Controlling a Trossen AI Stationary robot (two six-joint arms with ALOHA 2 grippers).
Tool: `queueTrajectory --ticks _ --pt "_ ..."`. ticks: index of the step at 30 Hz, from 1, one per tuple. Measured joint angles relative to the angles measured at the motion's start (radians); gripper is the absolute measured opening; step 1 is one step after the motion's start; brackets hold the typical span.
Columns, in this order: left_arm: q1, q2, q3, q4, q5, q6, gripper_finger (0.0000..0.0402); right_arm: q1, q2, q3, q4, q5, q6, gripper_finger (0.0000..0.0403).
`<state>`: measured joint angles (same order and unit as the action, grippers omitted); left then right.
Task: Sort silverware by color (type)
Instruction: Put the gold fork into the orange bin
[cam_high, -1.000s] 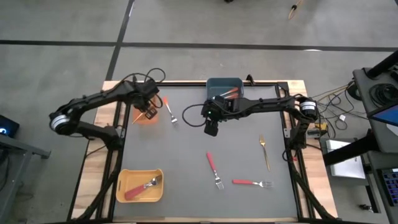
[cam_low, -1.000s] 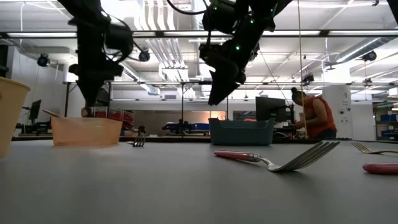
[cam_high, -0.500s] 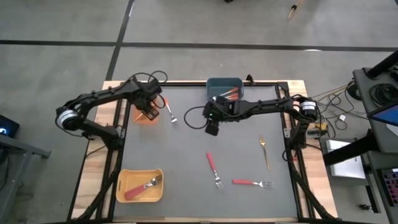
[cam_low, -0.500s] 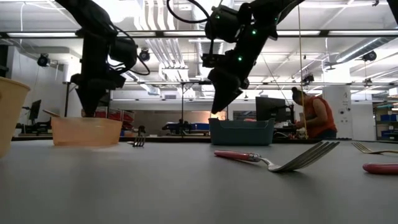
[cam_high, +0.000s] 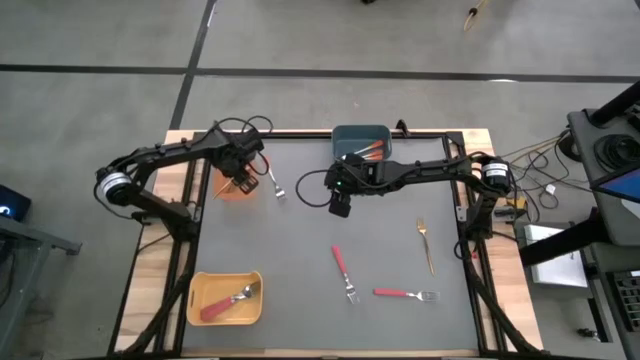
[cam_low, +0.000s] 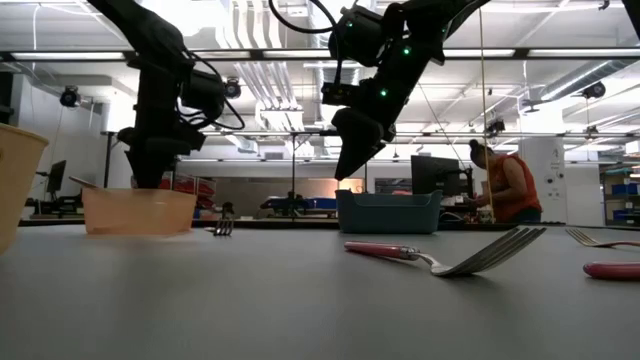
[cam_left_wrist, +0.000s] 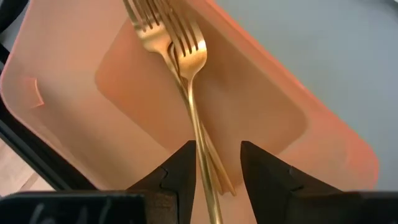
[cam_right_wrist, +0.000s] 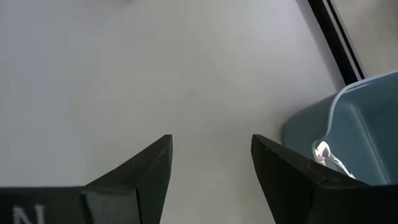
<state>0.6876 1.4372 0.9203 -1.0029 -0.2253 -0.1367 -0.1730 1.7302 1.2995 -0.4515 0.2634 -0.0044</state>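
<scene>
Over the orange bin (cam_high: 236, 187), the left gripper (cam_left_wrist: 214, 165) has just parted its fingers, leaving a gold fork (cam_left_wrist: 193, 93) dropped inside. Mid-table, the right gripper (cam_high: 340, 208) hangs wide and empty; four forks remain unsorted.

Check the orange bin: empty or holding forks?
Holding forks: the left wrist view shows two gold forks lying inside the orange bin, beyond the left pincer.

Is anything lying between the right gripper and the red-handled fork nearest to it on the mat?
Nothing visible. The right gripper hangs open above bare grey mat, and the red-handled fork lies beyond it with only empty mat between.
</scene>
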Motion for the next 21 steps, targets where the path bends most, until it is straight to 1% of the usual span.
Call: queueTrajectory --ticks 7,13,18,21 --pt "0.004 0.053 0.000 0.002 -0.001 -0.003 0.0107 0.000 0.000 0.000 0.000 0.000 -0.001 0.0210" --pt "0.004 0.068 0.000 0.025 -0.004 -0.007 0.0107 0.000 0.000 0.000 0.001 0.000 -0.006 0.0210" --pt "0.004 0.084 0.000 0.024 -0.048 -0.036 0.0107 0.000 0.000 0.000 0.002 0.000 -0.024 0.0210" --pt "0.004 0.090 0.000 0.024 -0.054 -0.049 0.0107 -0.001 0.000 0.000 0.011 0.000 -0.045 0.0210"
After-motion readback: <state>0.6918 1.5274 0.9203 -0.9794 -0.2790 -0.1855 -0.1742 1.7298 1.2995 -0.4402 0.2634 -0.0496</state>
